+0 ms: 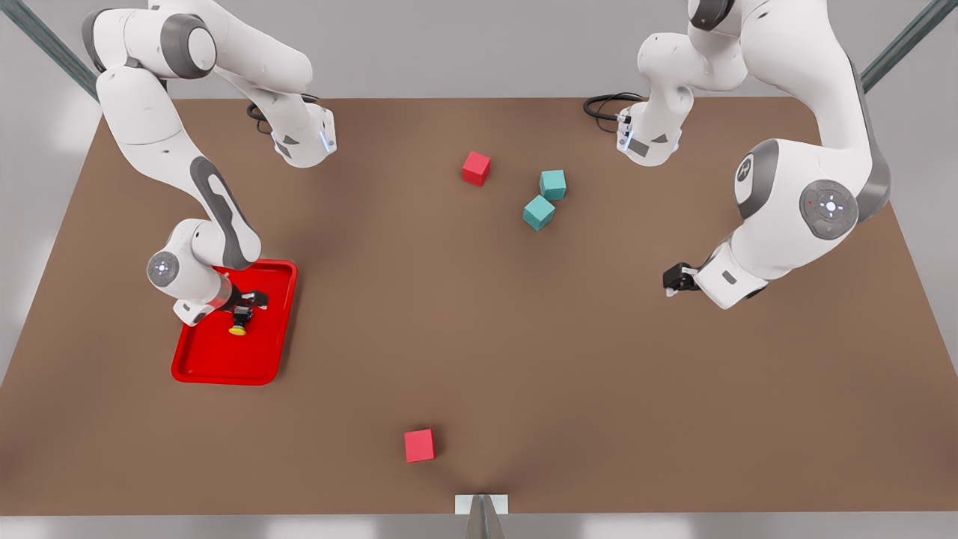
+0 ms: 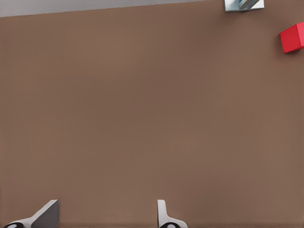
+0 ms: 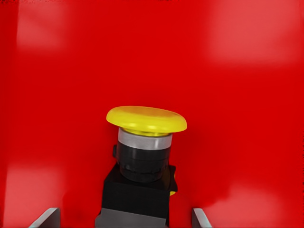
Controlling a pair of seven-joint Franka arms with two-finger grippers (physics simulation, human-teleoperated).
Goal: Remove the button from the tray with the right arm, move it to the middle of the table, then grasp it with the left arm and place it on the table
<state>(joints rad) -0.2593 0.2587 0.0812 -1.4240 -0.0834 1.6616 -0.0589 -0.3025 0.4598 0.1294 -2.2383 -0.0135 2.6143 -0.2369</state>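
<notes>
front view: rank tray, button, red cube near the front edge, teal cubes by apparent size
1. Tray, by far the largest.
2. Red cube, slightly bigger-looking than the teal cubes, though it may just sit nearer the camera, so unsure.
3. Button, smallest, at the right gripper.

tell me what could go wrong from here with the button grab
The right gripper is open around the button in the red tray. It straddles only the black base, so the button may tip or slip on lifting. The left gripper waits open to one side of mid-table, near no cube.
</notes>
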